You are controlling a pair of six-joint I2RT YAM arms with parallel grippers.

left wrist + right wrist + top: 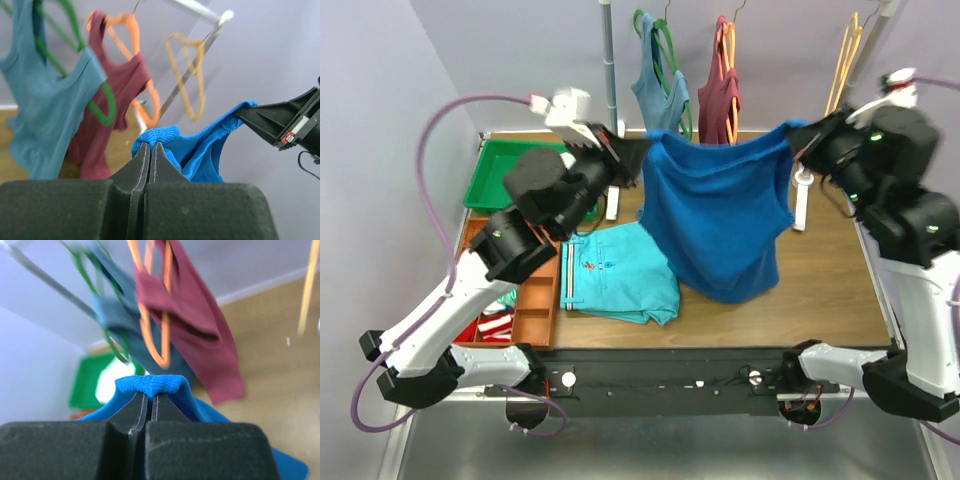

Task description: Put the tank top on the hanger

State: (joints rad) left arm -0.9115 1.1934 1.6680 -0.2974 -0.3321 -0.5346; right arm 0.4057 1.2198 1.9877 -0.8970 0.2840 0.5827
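1. Left gripper [150,146] was found clenched on one bunched shoulder strap of the tank top [715,215], with ribbed blue edging pinched between its tips.
2. The right gripper [149,399] was likewise found clamped on the opposite strap, a fold of ribbed binding being humped over its tips.
3. The tank top was held aloft between the two grippers. Its top edge was stretched across and its body hung free above the table [820,280], beside the folded turquoise garment [620,270].
4. The hanger [842,65] was noted hanging empty at the far right of the rail, apart from the tank top and nearer the right gripper.
5. The step in hand was judged to be the carrying of the spread garment to the hanger. It was considered that both straps should be kept level and taut so that the neck opening is presented wide. One strap should then be passed over one hanger shoulder before the other is attempted.
6. The cloth was recorded as a soft, limp knit in saturated blue, with ribbed bindings. The hanger was recorded as thin, smooth, light-orange plastic of triangular outline, and judged liable to swing when touched. The fingers were dark, matte and wedge-shaped.
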